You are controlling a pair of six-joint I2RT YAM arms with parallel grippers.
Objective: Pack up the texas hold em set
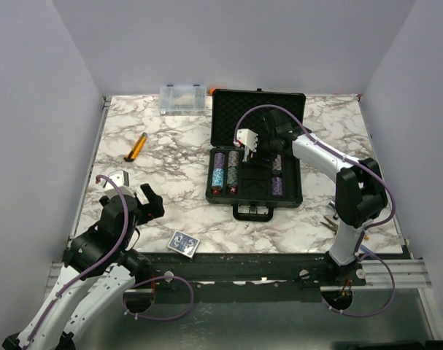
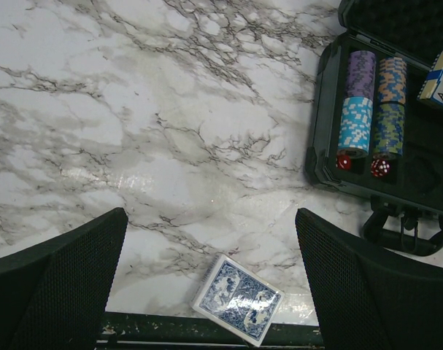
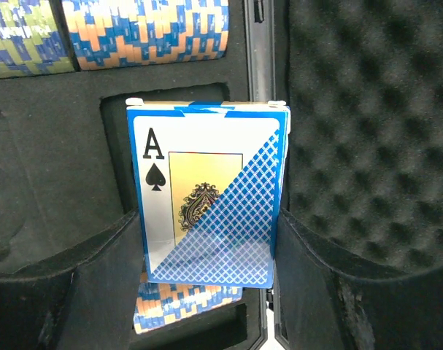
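You are midway through stowing the first card deck (image 3: pixel 206 197). The right jaws stand part-way open and are clamped on its two long sides. They hold it face-on to the wrist camera (ace of spades showing) above the tray of the black case (image 1: pixel 298 182). Just behind the deck in the right wrist view is an empty rectangular recess (image 3: pixel 115 160). Chip stacks (image 1: pixel 226 171) are already seated in the slots beside it, and two red dice (image 2: pixel 344 162) sit at the near end of the left-hand stacks. I judge that the next move calls for squaring the deck to that recess, lowering it in, and only then letting go. A skewed entry could leave it perched on the recess rim.

The second deck (image 2: pixel 238 299) lies flat on the bench (image 1: pixel 163 146), right at its near edge and well apart from the case. Your left jaws are spread wide and hold nothing. They hang over the bench, and that deck shows below and between the two fingers. It lies flat and low, so expect to need a close descent. The lid (image 1: pixel 257 109) stands open.
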